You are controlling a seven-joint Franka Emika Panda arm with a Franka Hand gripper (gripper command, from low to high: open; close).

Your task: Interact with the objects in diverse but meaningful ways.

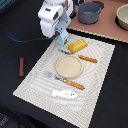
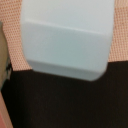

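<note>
Nearest, front edge of mat: small white speckled piece (image 1: 63, 93), lying flat on the pale woven placemat (image 1: 35, 80).
Next back: metal fork with an orange handle (image 1: 66, 81), just beside the round tan plate (image 1: 68, 66) at mid-mat.
Left edge of worktop: thin red-brown sausage (image 1: 21, 66) on the black worktop (image 1: 15, 50), well apart from the mat.
Right of plate: short orange-handled utensil (image 1: 87, 59), untouched.
Far part of mat: golden scored bread loaf (image 1: 77, 46), just beside the arm.
Tool: the tool (image 1: 62, 42) is open just above the pale blue-white carton (image 2: 67, 40), which fills the wrist view; the fingers themselves are not visible.
Far corner: grey short-handled saucepan (image 1: 90, 12) on a pinkish board (image 1: 107, 27), with a beige bowl (image 1: 123, 16) at the edge.
Progress: judged early; the carton is not in hand, other items lie undisturbed.
Left to do: probably draw the arm back from the carton.
Room: dark surroundings, nothing more discernible.
</note>
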